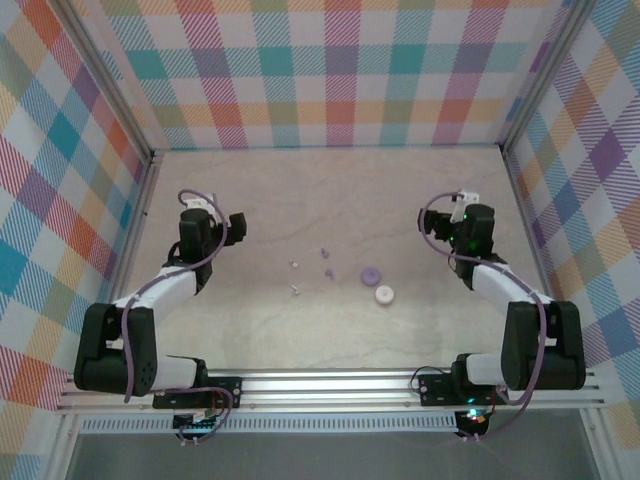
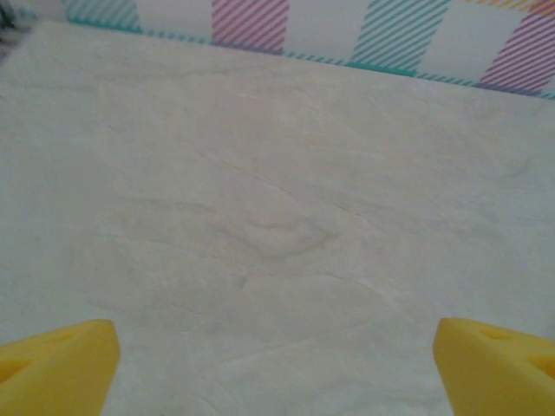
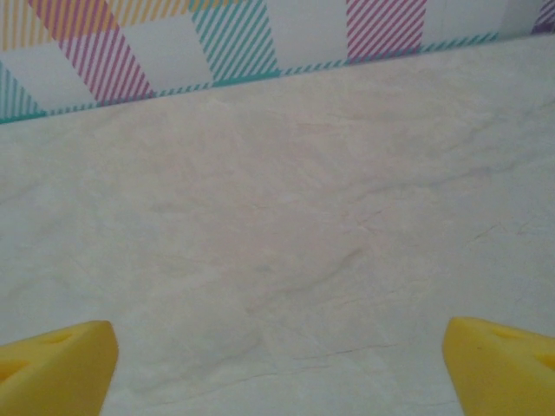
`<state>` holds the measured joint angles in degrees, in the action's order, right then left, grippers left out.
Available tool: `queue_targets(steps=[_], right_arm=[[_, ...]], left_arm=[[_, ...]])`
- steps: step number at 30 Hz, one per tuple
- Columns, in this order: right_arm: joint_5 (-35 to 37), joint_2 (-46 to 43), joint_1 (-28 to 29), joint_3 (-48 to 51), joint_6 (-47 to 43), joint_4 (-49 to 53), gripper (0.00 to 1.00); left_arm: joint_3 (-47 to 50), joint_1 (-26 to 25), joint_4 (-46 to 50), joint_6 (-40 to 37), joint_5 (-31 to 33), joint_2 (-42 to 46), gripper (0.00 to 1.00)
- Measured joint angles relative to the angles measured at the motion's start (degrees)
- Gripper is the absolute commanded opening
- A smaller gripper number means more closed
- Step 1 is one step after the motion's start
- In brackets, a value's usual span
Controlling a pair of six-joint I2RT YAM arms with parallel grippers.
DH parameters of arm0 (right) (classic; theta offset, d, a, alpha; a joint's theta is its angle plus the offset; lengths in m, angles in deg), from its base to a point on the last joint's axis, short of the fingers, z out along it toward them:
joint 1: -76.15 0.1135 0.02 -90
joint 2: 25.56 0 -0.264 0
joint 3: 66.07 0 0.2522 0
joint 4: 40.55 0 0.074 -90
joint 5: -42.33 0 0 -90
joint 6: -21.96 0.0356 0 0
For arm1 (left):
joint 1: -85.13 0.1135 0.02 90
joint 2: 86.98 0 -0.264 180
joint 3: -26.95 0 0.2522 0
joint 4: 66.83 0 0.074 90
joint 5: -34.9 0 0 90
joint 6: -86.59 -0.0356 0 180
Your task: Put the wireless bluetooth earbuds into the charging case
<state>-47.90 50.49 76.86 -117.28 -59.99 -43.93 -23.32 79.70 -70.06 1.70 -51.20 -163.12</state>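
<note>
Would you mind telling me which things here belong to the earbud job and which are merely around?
Job: white earbuds, pale purple earbuds, purple disc and white disc, likely the cases.
Merely around: plaid walls, aluminium rail, table.

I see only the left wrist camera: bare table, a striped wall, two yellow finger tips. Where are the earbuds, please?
Observer: In the top view they lie near the table's middle, to the right of the left gripper: two white earbuds and two purple earbuds, all apart from each other.
Operator: Is there a case also?
Observer: Two small round pieces lie just right of the earbuds, a purple disc and a white disc. They are too small to tell whether they are open.
Operator: And the other arm?
Observer: The right gripper is open over bare table, holding nothing.
</note>
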Motion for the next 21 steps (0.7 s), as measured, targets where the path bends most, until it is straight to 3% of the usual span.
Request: queue_targets(steps=[6,12,16,21], right_arm=[[-6.67,1.16,2.12,-10.47,8.50,22.51,0.74],[-10.29,7.91,15.41,-14.51,11.43,41.13,0.66],[-10.71,12.46,22.32,-18.08,10.88,48.72,0.73],[-5.70,17.77,28.09,-25.20,7.85,56.00,0.79]], left_arm=[[-4.22,-2.43,12.55,5.40,-7.50,1.31,0.77],[-9.46,-13.25,23.56,9.97,-10.99,-0.61,0.71],[-12.52,-21.24,26.67,12.90,-11.56,-4.22,0.71],[-13.25,-28.09,27.98,16.85,-11.56,-6.91,0.71]])
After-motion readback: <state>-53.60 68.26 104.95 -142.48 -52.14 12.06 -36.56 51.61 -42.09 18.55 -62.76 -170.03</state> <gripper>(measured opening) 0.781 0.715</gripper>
